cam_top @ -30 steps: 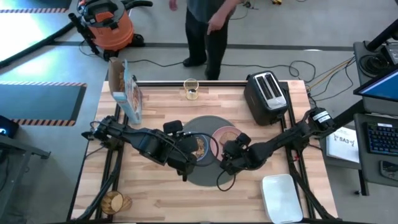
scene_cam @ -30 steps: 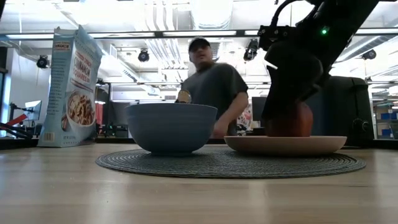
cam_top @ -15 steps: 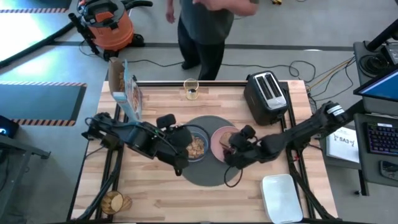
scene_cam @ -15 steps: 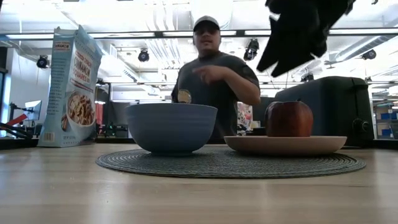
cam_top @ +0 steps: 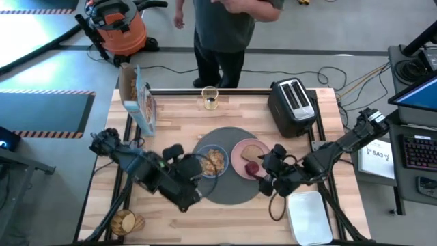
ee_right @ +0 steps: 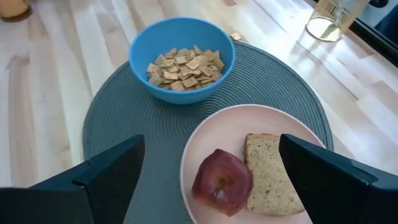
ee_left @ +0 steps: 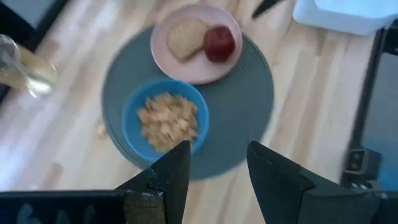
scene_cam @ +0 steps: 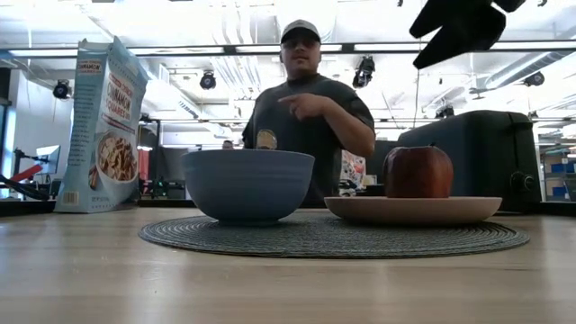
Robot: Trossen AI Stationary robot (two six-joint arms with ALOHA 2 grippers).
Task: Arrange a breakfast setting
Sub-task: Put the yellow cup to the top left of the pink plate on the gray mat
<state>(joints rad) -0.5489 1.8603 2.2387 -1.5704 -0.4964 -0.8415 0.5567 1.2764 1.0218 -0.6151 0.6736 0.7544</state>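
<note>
A round dark grey mat (cam_top: 229,191) lies mid-table. On it stand a blue bowl (cam_top: 212,162) of cereal and a pink plate (cam_top: 240,147) bearing a toast slice (cam_top: 255,150) and a red apple (cam_top: 251,167). An amber-tinted glass (cam_top: 209,99) with a spoon in it stands near the far edge. My left gripper (cam_top: 190,167) hovers open just left of the bowl (ee_left: 165,118), nothing between its fingers. My right gripper (cam_top: 268,175) hangs open above the plate's near right side, well above the apple (scene_cam: 418,172) in the low view, touching nothing.
A black toaster (cam_top: 293,106) stands at the far right and a cereal box (cam_top: 136,99) at the far left. A white tray (cam_top: 308,215) lies near right, a small round wooden piece (cam_top: 124,222) near left. A person (cam_top: 225,27) stands beyond the far edge.
My right gripper, which stood around the apple, has risen clear of it and drawn back toward the table's right and near edges; the apple stays on the plate. My left gripper has pulled away from over the bowl toward the left, uncovering it.
</note>
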